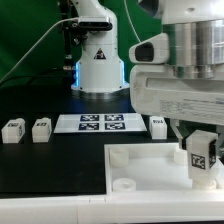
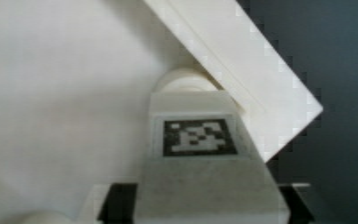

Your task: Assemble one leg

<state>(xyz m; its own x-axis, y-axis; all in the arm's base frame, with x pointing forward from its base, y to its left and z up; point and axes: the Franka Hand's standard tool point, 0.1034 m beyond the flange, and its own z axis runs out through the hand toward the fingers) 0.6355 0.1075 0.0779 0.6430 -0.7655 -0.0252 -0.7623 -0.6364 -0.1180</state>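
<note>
The two-finger gripper (image 1: 199,142) is gripping the small white tagged plastic leg (image 1: 200,153), jaws closed onto its sides, at four o'clock in the exterior view, over the large flat white square panel (image 1: 140,165). Judged step: insertion is proceeding. The next move is calling for squaring the leg to the panel's corner and seating it.

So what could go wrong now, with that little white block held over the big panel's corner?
The leg, held in the jaws, might miss the corner socket and catch the raised rim of the panel. If it goes in tilted, pushing down could jam it or shove the panel sideways.
</note>
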